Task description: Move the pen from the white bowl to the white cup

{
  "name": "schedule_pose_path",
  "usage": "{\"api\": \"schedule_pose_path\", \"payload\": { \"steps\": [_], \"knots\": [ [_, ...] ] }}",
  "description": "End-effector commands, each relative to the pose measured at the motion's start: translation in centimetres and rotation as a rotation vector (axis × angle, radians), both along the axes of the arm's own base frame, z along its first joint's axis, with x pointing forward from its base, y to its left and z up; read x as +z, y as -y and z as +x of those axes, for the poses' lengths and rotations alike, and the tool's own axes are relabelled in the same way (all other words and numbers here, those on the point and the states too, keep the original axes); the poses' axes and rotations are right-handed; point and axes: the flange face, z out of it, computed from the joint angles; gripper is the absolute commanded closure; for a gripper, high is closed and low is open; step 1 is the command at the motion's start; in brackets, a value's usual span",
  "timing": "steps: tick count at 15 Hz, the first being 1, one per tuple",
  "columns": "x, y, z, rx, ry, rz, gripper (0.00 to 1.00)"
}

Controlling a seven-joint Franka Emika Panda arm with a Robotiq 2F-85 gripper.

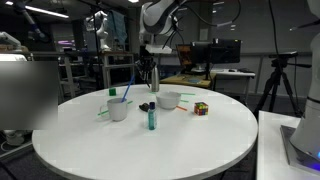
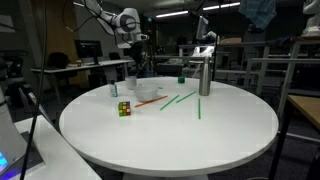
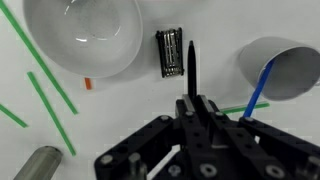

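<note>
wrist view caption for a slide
Robotiq gripper shut on a thin black pen, between the empty round white bowl and the white cylindrical cup holding a blue stick.

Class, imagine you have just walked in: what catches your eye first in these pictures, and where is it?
The gripper hovers over the round white table, its fingers closed on a thin black pen between the white bowl and the white cup. A blue stick leans in the cup. Green sticks lie scattered on the table, and a colourful puzzle cube sits beside the bowl.
</note>
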Motion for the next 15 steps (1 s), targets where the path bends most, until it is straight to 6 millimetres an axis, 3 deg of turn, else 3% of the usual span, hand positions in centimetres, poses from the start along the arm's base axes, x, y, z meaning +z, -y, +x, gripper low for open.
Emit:
{"api": "schedule_pose_path", "payload": {
  "steps": [1, 15],
  "knots": [
    [0.5, -1.5, 0.5, 0.025, 0.056, 0.000, 0.98],
    [0.7, -6.6, 0.0, 0.101, 0.114, 0.031, 0.98]
  ]
}}
